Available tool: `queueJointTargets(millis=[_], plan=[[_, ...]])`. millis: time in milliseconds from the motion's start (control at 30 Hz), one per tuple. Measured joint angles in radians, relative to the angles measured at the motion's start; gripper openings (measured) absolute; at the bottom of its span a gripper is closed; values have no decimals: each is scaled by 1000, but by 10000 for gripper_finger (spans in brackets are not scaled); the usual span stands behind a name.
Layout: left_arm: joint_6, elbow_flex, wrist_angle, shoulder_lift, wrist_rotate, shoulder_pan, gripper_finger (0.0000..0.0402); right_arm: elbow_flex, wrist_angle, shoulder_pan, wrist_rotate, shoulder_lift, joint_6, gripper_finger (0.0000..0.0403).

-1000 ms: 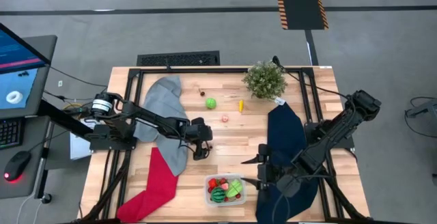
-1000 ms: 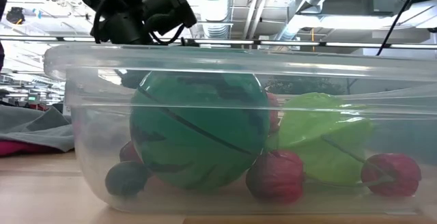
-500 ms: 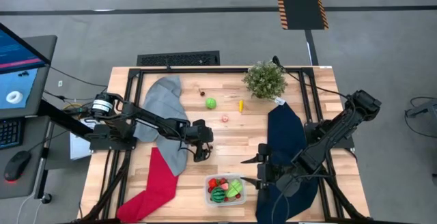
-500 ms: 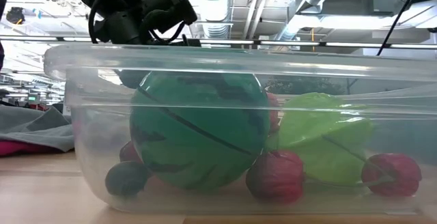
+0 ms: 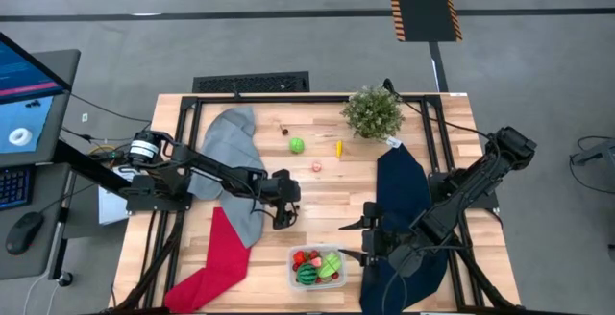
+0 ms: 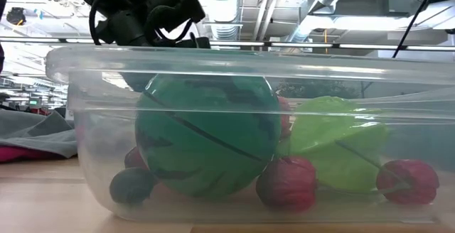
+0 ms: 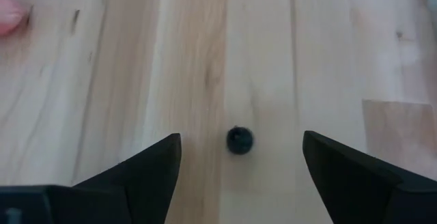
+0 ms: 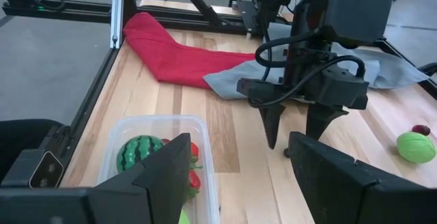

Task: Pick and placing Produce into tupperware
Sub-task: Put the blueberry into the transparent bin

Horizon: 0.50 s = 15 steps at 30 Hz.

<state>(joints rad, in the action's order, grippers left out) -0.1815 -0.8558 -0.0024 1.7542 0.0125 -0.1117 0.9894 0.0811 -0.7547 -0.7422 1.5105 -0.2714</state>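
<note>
The clear tupperware [image 5: 291, 269] stands near the table's front edge and holds a striped melon ball [image 6: 206, 137], red fruits [image 6: 286, 183] and a pale green piece [image 6: 338, 144]. My left gripper [image 5: 281, 217] stands open over the table's middle, pointing steeply down. A tiny dark ball [image 7: 239, 140] lies on the wood between its fingers, apart from both. My right gripper [image 8: 239, 142] hangs open just right of the tupperware [image 8: 157, 120], empty. Loose produce lies farther back: a green fruit [image 5: 297, 145], a pink one [image 5: 316, 166], a yellow one [image 5: 338, 148], a small dark red one [image 5: 283, 130].
A grey cloth [image 5: 233, 152] and a red cloth [image 5: 216, 257] lie to the left. A dark blue cloth [image 5: 402, 200] lies under my right arm. A bushy potted plant [image 5: 372, 111] stands at the back. Bare wood lies between my left gripper and the tupperware.
</note>
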Motion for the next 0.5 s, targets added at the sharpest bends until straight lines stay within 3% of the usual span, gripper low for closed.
queueJointTargets(millis=[500], plan=[[-7,3,9,31,15,-13,294,0,-4,0,0,0,0,270]])
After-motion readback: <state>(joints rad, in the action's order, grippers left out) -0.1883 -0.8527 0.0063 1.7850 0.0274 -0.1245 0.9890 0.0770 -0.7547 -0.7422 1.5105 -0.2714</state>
